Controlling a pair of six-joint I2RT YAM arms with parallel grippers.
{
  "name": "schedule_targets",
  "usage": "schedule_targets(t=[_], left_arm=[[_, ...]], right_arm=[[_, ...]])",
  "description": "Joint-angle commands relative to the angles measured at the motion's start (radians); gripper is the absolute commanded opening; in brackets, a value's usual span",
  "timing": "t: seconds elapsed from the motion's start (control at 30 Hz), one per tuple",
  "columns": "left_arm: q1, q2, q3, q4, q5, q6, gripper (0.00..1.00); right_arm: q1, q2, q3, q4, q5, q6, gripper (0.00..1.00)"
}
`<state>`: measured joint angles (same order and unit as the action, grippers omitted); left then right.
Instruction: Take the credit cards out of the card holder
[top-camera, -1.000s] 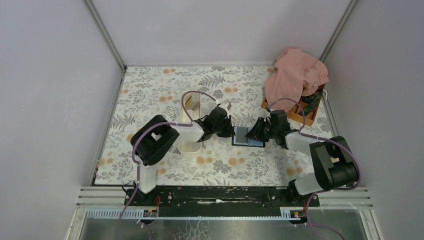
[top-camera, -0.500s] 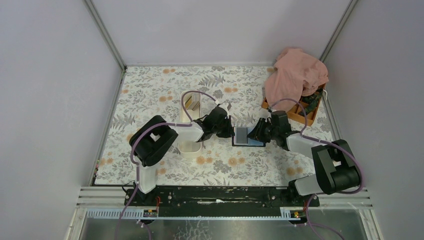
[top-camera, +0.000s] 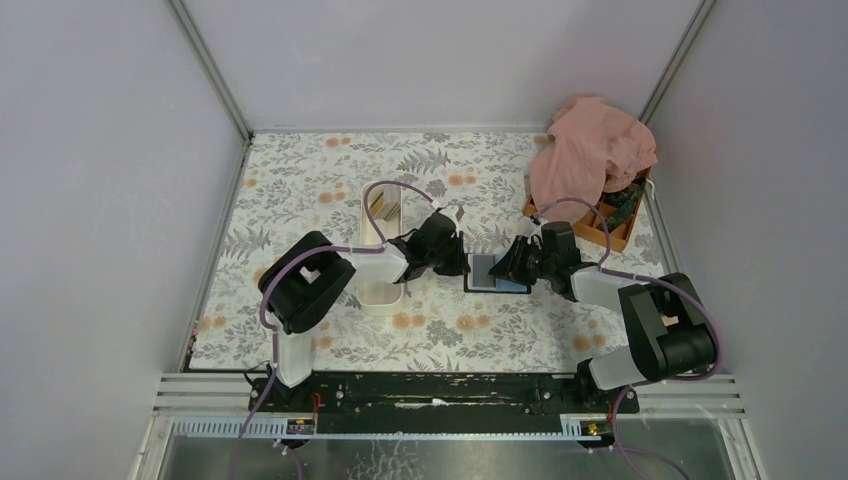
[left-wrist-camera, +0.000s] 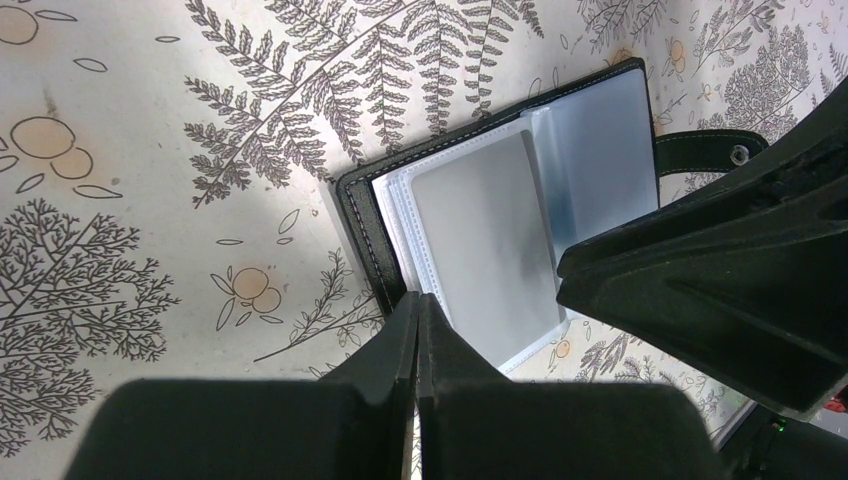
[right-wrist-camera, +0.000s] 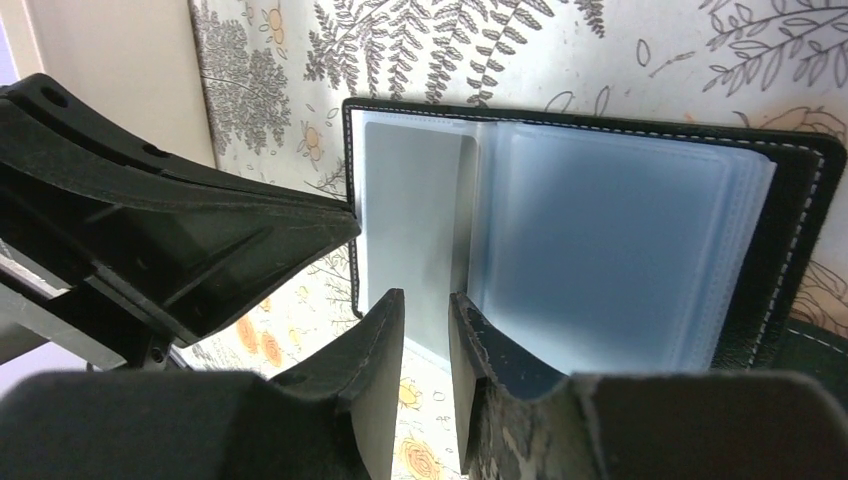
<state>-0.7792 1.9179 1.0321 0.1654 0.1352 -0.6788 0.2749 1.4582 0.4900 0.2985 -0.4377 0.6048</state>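
While I run both arms from a distance, the card holder lies open and flat on the fern-and-flower table cover, near the middle of the table and squarely between the two grippers. The left gripper has its fingers pressed together with the holder's edge pinched between them. In the left wrist view, their joined tips sit at the holder's stitched black edge, by the clear plastic sleeves. The right gripper comes in from the opposite side. Its fingers are a narrow slit apart at the near edge of the sleeve pages, close to the fold, and they grip nothing that I can see. The holder's strap, with its snap, lies out on the table cover. To the left is a long white tray. At the far right corner, a pink cloth is heaped over an orange box.
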Motion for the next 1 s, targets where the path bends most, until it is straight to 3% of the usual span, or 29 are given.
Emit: schedule_targets(t=[0.0, 0.33, 0.63, 0.97], left_arm=[[-0.006, 0.008, 0.033, 0.003, 0.019, 0.010, 0.00], [-0.007, 0.003, 0.021, 0.003, 0.017, 0.010, 0.00], [-0.007, 0.018, 0.027, 0.013, 0.025, 0.005, 0.00], [-0.007, 0.014, 0.016, 0.017, 0.027, 0.000, 0.00]], right_arm=[[0.000, 0.020, -0.008, 0.078, -0.059, 0.026, 0.30], [0.001, 0.054, -0.022, 0.139, -0.092, 0.047, 0.29], [-0.001, -0.023, 0.023, -0.029, 0.019, -0.054, 0.31], [-0.002, 0.069, -0.005, 0.074, -0.054, -0.015, 0.33]])
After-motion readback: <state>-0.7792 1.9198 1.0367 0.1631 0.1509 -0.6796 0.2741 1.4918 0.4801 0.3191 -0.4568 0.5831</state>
